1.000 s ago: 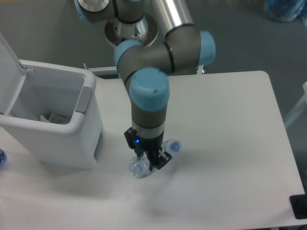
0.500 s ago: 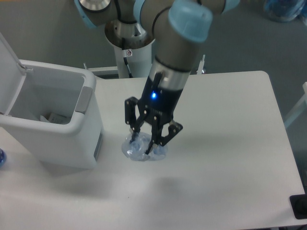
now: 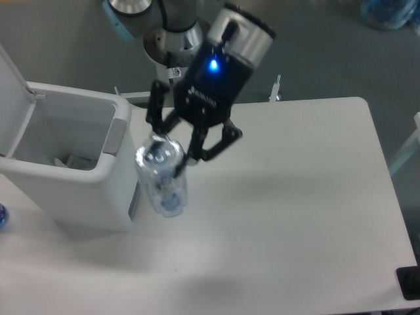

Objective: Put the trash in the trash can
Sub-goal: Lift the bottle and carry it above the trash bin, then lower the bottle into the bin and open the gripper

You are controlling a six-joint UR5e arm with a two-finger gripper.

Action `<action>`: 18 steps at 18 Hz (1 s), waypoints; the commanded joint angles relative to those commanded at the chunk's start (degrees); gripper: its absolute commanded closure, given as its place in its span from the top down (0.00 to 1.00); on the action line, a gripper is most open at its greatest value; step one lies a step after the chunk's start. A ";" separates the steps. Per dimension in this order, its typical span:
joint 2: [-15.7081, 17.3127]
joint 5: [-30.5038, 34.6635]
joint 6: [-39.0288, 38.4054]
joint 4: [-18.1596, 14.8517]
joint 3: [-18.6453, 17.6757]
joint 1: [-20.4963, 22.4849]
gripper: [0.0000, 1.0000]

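Camera view, fixed and looking down from above: we see the UR5e arm (image 3: 230, 39) reaching in from the far side, its silver-and-black wrist tilted toward us and to the left, with a blue light glowing on the wrist housing. The pincer (image 3: 172, 156) hangs above the desk (image 3: 308, 216) with its black fingers (image 3: 197, 146) clenched on the upper part of the crushed plastic bottle (image 3: 162, 174). We read the bottle as clear of the desk, held roughly upright with its open-looking end toward the camera and a bluish patch showing low in its body; whether that patch is the cap or the label we cannot tell. The bottle hangs just right of the trash can (image 3: 98, 177), near the right wall and close to the grey panel (image 3: 115, 136) at its rim, but not over the opening.

The trash can stands on the left part of the desk with its white lid (image 3: 14, 105) swung up and back on the left side. Inside, at the bottom, we make out a whitish plastic bag (image 3: 73, 161), partly hidden by the near wall. A small blue object (image 3: 2, 215) shows at the left edge of the frame; we cannot tell what it is.
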 joint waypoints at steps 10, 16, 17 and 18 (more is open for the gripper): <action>9.23 -5.46 -2.30 0.00 -8.16 -5.54 0.48; 11.52 -5.37 0.86 0.44 -14.58 -7.12 0.49; 11.52 -5.37 1.13 0.44 -15.11 -7.12 0.49; 11.52 -5.28 1.13 0.44 -15.55 -7.12 0.49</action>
